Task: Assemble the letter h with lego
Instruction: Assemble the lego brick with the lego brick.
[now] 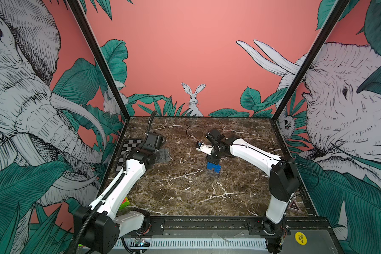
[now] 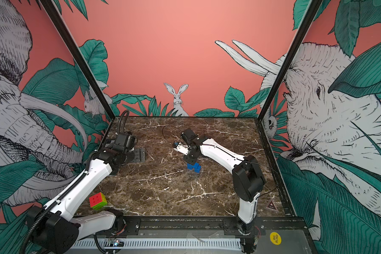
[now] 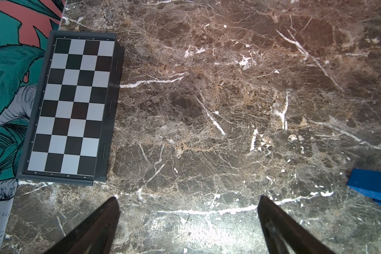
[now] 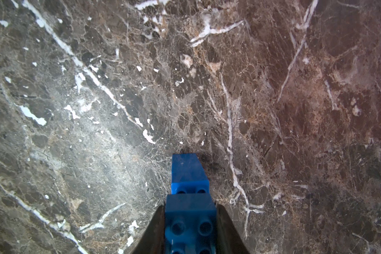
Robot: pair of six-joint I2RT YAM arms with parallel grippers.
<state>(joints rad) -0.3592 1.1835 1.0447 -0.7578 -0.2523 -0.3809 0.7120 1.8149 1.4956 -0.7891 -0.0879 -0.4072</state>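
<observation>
The lego (image 1: 214, 168) is a small blue stack standing mid-table in both top views, with two legs and a gap between them at its foot (image 2: 194, 168). My right gripper (image 1: 213, 161) comes down on it from above. In the right wrist view this gripper (image 4: 190, 206) is shut on the stack's highest studded brick (image 4: 190, 222). A lower studded step (image 4: 188, 171) lies beyond, so the shape reads as the letter h. My left gripper (image 3: 187, 197) hovers open and empty over bare marble at the left (image 1: 163, 155). The lego's edge (image 3: 374, 187) shows off to its side.
A folded chessboard (image 1: 128, 151) lies by the left wall (image 3: 75, 105). A multicoloured puzzle cube (image 2: 98, 200) sits near the front left, beside the left arm. Walls close the table at the back and both sides.
</observation>
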